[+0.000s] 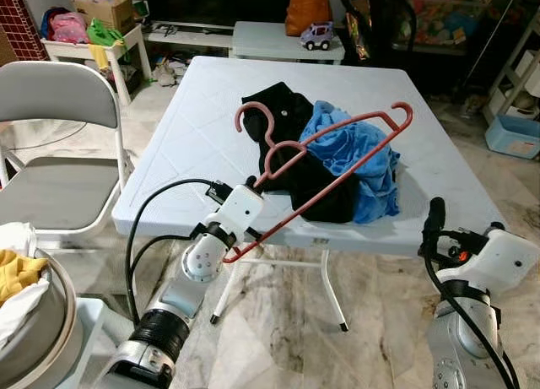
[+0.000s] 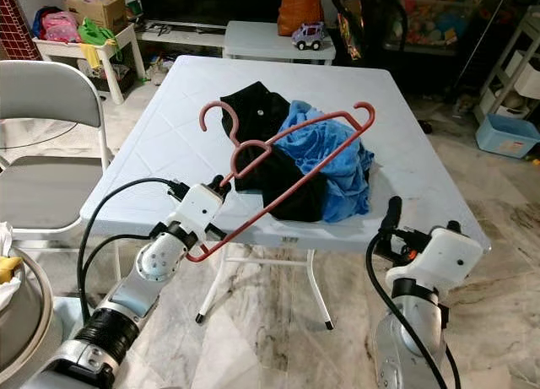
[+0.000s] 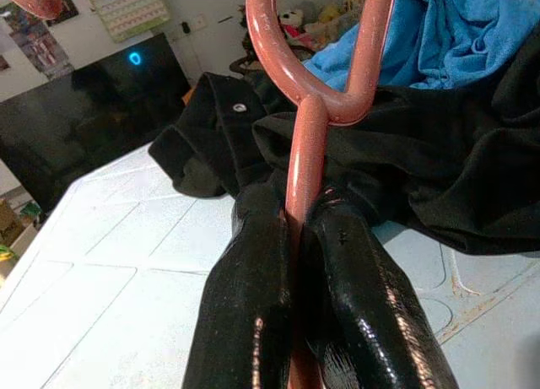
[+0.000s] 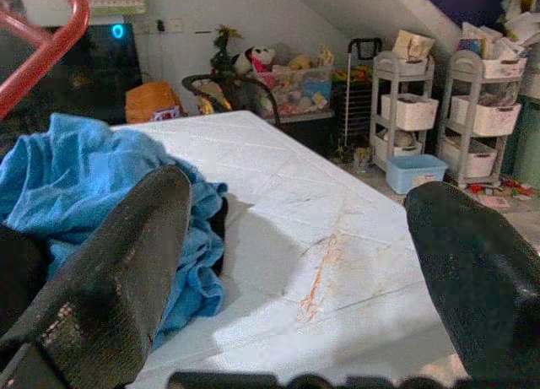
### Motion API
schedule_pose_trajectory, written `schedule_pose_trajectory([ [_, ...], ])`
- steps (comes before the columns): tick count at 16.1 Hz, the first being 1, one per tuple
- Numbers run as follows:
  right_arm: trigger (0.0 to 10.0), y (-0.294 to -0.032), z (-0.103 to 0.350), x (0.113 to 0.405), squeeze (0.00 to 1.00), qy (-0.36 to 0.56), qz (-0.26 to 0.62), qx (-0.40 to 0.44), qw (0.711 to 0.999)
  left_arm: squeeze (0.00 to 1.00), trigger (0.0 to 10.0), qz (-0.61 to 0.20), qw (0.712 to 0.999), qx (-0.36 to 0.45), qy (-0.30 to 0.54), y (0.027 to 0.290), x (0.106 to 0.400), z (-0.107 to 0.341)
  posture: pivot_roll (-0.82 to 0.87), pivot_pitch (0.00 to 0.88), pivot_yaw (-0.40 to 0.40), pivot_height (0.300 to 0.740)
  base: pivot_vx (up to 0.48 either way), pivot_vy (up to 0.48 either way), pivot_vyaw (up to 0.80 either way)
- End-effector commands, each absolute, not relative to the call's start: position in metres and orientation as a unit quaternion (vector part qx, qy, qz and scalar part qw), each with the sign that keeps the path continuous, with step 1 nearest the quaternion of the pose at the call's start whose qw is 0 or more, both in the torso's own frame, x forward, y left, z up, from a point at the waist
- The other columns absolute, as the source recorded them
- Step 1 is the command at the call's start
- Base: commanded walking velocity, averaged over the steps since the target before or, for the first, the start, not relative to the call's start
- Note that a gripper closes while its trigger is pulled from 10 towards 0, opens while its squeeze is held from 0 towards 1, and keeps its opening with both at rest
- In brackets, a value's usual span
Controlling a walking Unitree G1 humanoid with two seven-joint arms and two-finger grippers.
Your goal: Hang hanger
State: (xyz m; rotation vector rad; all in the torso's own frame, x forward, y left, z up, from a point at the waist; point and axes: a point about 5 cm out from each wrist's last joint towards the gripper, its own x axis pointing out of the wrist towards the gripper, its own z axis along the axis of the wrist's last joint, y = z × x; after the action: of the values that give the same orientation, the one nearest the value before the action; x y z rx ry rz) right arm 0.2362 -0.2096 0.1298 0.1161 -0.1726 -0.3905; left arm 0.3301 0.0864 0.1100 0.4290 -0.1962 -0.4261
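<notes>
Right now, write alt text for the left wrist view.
Two black fingers clamp a red hanger by its bar. Beyond lie black cloth and blue cloth on a white table.

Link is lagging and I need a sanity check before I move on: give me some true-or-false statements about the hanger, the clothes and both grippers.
1. The left gripper is shut on the red hanger. True.
2. The right gripper holds the blue garment. False: it is open and holds nothing, near the table edge.
3. The black garment lies on the folding chair. False: it lies on the table beside the blue garment.
4. The hanger carries no clothing. True.
</notes>
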Motion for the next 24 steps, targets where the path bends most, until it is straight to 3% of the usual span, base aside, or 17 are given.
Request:
schedule_pose_trajectory([
  [1,10.0,-0.210,0.128,0.237,1.00,-0.078,-0.190,0.056,0.977,0.00,10.0,-0.210,0.948,0.215,-0.107,0.084,0.330,0.113,0.13,0.000,-0.094,0.740,-0.274,0.000,0.00],
  [9,10.0,-0.213,0.128,0.236,1.00,-0.073,-0.191,0.051,0.978,0.00,10.0,-0.209,0.949,0.211,-0.106,0.083,0.329,0.112,0.12,0.000,-0.101,0.740,-0.273,0.000,0.00],
  [15,10.0,-0.213,0.127,0.231,1.00,-0.066,-0.194,0.047,0.978,0.00,10.0,-0.218,0.950,0.198,-0.098,0.081,0.329,0.110,0.10,0.000,-0.102,0.740,0.000,0.000,0.00],
  [16,10.0,-0.213,0.126,0.231,0.00,-0.059,-0.190,0.046,0.979,0.00,10.0,-0.220,0.951,0.194,-0.094,0.080,0.329,0.109,0.10,0.000,-0.103,0.740,0.000,0.000,0.00],
  [24,10.0,-0.210,0.126,0.229,0.00,-0.053,-0.182,0.036,0.981,0.00,10.0,-0.289,0.950,0.108,-0.048,0.072,0.330,0.108,0.08,0.008,-0.100,0.740,0.036,0.000,-0.80],
])
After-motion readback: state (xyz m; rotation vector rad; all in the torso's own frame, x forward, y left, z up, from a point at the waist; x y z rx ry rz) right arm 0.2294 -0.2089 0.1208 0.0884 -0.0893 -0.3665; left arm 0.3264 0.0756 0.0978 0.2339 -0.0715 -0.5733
